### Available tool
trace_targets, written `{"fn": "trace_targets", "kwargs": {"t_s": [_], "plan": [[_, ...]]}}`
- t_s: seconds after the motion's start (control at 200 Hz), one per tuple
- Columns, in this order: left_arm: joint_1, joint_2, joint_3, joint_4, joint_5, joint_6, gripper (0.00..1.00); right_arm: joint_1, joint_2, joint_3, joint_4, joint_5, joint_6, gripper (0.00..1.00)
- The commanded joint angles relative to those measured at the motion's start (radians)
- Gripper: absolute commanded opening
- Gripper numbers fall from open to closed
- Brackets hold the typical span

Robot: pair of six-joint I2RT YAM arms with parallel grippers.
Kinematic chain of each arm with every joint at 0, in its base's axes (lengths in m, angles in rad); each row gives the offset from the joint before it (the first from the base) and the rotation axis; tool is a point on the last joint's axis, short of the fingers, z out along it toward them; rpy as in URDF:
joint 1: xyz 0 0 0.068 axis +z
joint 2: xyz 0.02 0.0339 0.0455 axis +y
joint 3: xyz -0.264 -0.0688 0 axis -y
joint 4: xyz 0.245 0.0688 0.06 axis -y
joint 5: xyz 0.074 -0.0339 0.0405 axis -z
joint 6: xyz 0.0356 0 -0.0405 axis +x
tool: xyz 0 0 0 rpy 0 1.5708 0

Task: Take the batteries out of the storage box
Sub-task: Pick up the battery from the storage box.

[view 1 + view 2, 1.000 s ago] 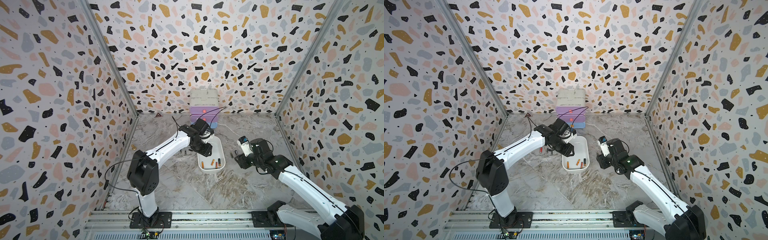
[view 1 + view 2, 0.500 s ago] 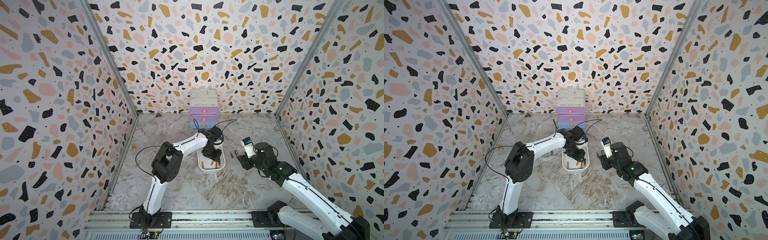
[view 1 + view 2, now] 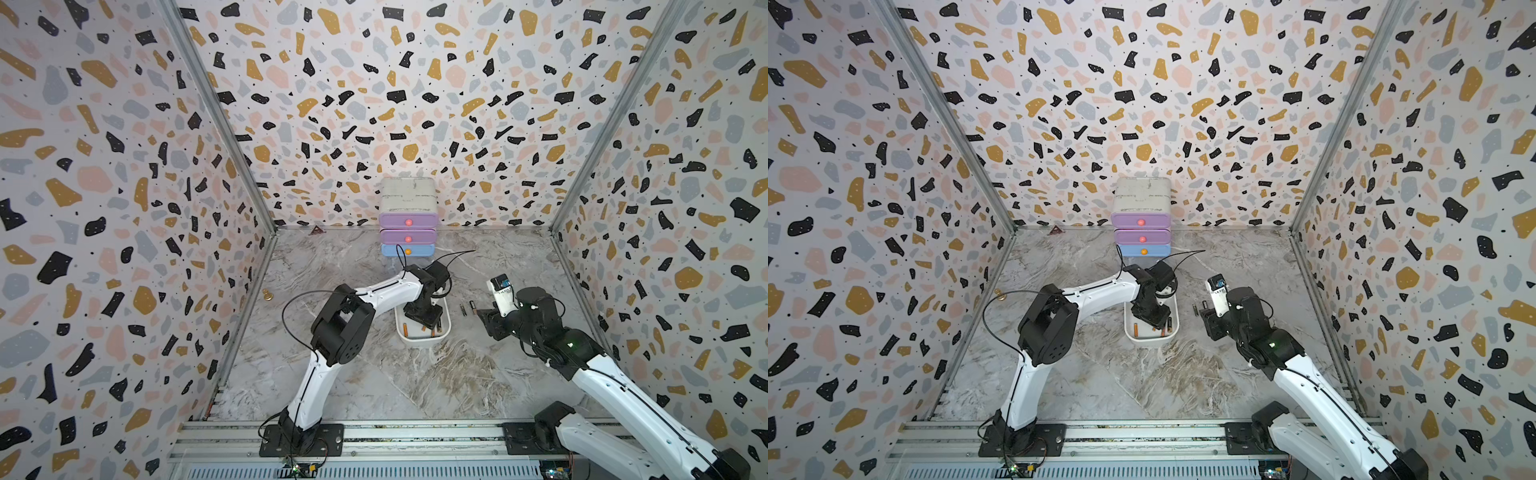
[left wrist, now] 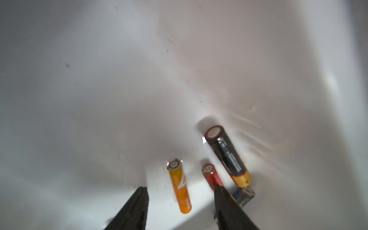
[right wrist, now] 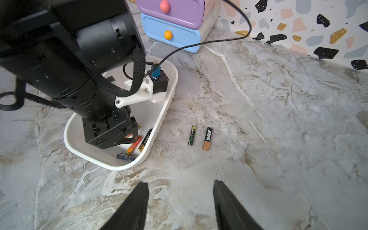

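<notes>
Batteries (image 5: 137, 144) lie in the storage box (image 3: 424, 340) (image 3: 1152, 340) at mid-frame in both top views: an orange battery (image 4: 180, 191), a red battery (image 4: 212, 176), a black-and-gold battery (image 4: 227, 155) and a blue battery (image 4: 245, 196). Left fingers (image 4: 139, 203) stand released inside the box, astride the orange battery without pinching it. Right fingers (image 5: 139, 203) hang released over the bench (image 5: 278, 119), where two more batteries (image 5: 192, 135) lie just right of the box.
</notes>
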Motion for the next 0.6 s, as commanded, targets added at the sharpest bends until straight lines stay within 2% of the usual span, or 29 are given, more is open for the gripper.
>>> {"fn": "trace_targets", "kwargs": {"t_s": [0.0,0.135,0.22,0.355,0.431,0.491,0.541,0.596], "plan": [[-0.012,0.024,-0.024,0.01,-0.068,-0.019,0.51,0.002,-0.033,-0.002,0.024,0.01,-0.01,0.57],[-0.011,0.027,-0.031,0.019,-0.123,-0.021,0.38,0.002,-0.05,-0.006,0.029,0.013,-0.012,0.57],[-0.012,0.026,-0.019,0.011,-0.156,-0.016,0.33,0.003,-0.056,-0.007,0.026,0.01,-0.01,0.57],[-0.012,0.012,0.008,0.003,-0.173,-0.003,0.26,0.002,-0.054,-0.006,0.029,0.003,-0.009,0.58],[-0.011,-0.002,0.019,0.004,-0.18,0.003,0.16,0.002,-0.051,-0.008,0.031,0.006,-0.009,0.58],[-0.01,-0.013,0.031,0.002,-0.186,0.008,0.15,0.002,-0.048,-0.007,0.031,0.002,-0.009,0.58],[-0.008,-0.022,0.048,-0.013,-0.194,0.01,0.08,0.002,-0.045,-0.008,0.032,0.0,-0.008,0.58],[-0.006,-0.036,0.066,-0.025,-0.209,0.009,0.06,0.002,-0.044,-0.008,0.031,-0.002,-0.008,0.58]]}}
